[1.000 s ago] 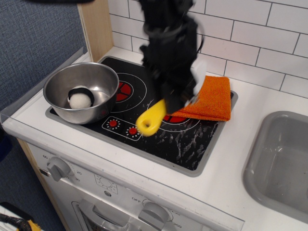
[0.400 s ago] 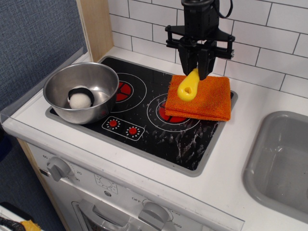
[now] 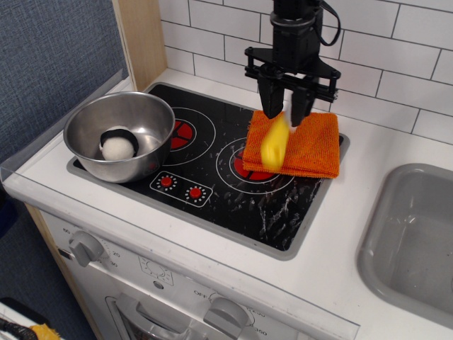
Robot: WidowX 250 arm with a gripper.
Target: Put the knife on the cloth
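Note:
The knife [image 3: 275,140] shows as a blurred yellow shape just under my gripper [image 3: 284,110], over the left part of the orange cloth [image 3: 315,145]; its white blade shows as a blur between the fingers. The cloth lies folded on the back right of the black toy stovetop [image 3: 212,166]. My gripper hangs straight down above the cloth with its fingers [image 3: 270,99] spread apart, and the knife's top is level with the fingertips and no longer pinched. I cannot tell whether the knife rests on the cloth or is still dropping.
A steel bowl [image 3: 85,117] with a white ball [image 3: 118,147] stands on the stove's left side. A grey sink [image 3: 417,234] is set in the counter at the right. A white tiled wall runs behind and a wooden post stands at the back left.
The gripper carried the knife from over the stove's front to above the cloth. Its fingers have since opened, and the knife has dropped lower onto the cloth's left part.

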